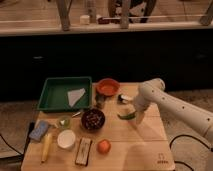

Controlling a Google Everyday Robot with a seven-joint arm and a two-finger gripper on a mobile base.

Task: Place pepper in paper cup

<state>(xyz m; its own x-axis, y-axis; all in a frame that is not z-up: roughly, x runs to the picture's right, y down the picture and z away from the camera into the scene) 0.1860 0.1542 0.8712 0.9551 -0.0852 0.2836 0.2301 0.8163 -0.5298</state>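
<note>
**Gripper open at the pepper, cup well off to the left**

Gripper hangs low over the right side of the table, at the end of the white arm that comes in from the right. Its jaws stand wide and close on nothing that can be seen. The pepper lies on the wood just beside the fingertips, on their left, perhaps touching them; contact cannot be told. Its long axis runs roughly left to right across the table, with a slight curve.

The cup stands upright near the front left, well apart from the pepper, with the dark bowl between the two. A banana lies just left of the cup.

By my reading the pick is not yet made. The grasp likely calls for the jaws to straddle the pepper across its slim width, then a carry leftward and toward the front edge, passing over or around the dark bowl.
</note>
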